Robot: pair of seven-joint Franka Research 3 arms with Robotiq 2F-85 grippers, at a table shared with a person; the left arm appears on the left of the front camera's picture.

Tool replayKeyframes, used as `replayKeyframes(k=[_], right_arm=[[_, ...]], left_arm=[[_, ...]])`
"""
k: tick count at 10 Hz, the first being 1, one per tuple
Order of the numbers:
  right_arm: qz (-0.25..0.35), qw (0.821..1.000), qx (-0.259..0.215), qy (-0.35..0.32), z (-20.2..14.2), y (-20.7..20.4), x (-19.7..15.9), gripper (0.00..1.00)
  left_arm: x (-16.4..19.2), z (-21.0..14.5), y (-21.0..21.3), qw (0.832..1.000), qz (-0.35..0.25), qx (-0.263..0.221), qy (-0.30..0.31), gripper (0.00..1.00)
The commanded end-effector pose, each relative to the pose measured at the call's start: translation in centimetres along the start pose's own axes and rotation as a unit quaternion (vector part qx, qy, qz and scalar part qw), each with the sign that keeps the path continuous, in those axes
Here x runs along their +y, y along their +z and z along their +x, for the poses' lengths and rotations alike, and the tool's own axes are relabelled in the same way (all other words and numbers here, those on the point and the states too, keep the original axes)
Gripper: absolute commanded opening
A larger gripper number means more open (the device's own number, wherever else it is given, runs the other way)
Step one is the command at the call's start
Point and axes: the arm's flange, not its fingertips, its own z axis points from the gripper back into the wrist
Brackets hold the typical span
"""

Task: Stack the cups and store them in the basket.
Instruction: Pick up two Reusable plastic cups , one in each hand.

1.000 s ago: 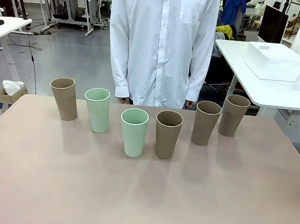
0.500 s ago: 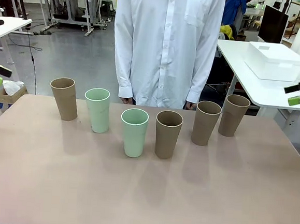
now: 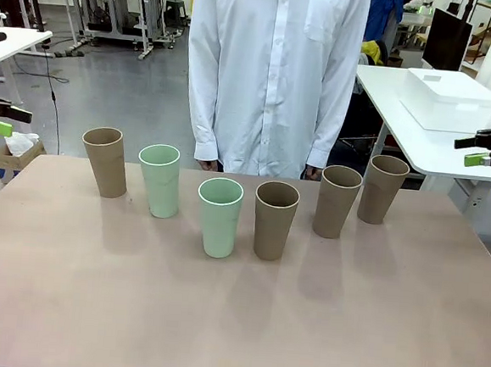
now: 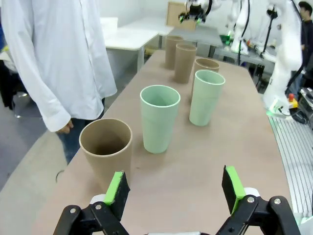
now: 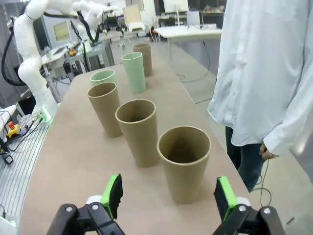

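Several cups stand upright in a loose row on the table: two pale mint cups (image 3: 159,180) (image 3: 219,216) and several tan-brown ones, from the far-left brown cup (image 3: 104,161) to the far-right brown cup (image 3: 383,189). The white basket (image 3: 450,99) sits on a separate white table at the back right. My left gripper (image 3: 16,123) hovers open off the table's left edge, level with the far-left brown cup (image 4: 106,152). My right gripper (image 3: 465,151) hovers open beyond the right edge, near the far-right brown cup (image 5: 184,162). Both hold nothing.
A person in a white shirt (image 3: 272,66) stands at the far side, arms hanging down, hands just behind the table edge. The white side table (image 3: 419,142) holding the basket is to the right. The near half of the tan table (image 3: 234,327) is bare.
Both grippers have come into the front view from the sides. The right one has moved in from the right edge. The person has shifted slightly right. The cups have not moved.
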Motion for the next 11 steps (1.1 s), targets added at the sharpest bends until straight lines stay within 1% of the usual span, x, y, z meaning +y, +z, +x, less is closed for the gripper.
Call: replayKeyframes(k=[1, 2, 3, 4, 5, 8, 9, 10, 11], right_arm=[[0.011, 0.999, -0.034, 0.007, -1.7, -0.9, -2.3, 1.0], [-0.002, 1.0, -0.023, 0.006, -3.0, -2.0, -2.8, 1.0], [-0.014, 1.0, 0.003, 0.017, -3.6, -2.9, -2.8, 1.0], [-0.024, 1.0, 0.003, 0.01, -2.5, -2.6, -2.2, 1.0], [0.004, 1.0, -0.012, -0.008, -4.1, -2.3, -2.6, 1.0], [0.004, 1.0, -0.012, -0.008, -4.1, -2.3, -2.6, 1.0], [-0.002, 1.0, -0.007, -0.009, -4.4, -2.4, -2.8, 1.0], [-0.002, 1.0, -0.025, 0.005, -5.5, -3.6, -3.8, 1.0], [0.01, 0.999, -0.043, 0.02, -6.8, -4.5, -4.5, 1.0]], left_arm=[[2.4, -1.8, -0.1, 0.999, -0.01, -0.041, 0.009, 1.0], [3.3, -3.3, -1.1, 0.999, -0.002, -0.044, 0.018, 1.0], [3.4, -3.9, -1.9, 0.999, 0.005, -0.047, 0.024, 1.0], [3.5, -4.0, -2.5, 0.998, 0.005, -0.046, 0.051, 1.0], [2.9, -4.5, -1.5, 0.999, -0.004, -0.039, 0.029, 1.0], [2.9, -4.5, -1.5, 0.999, -0.004, -0.039, 0.029, 1.0], [3.3, -5.0, -1.8, 0.999, 0.0, -0.039, 0.035, 1.0], [4.6, -6.2, -2.7, 0.999, 0.003, -0.041, 0.03, 1.0], [5.5, -7.4, -3.4, 0.998, 0.001, -0.053, 0.019, 1.0]])
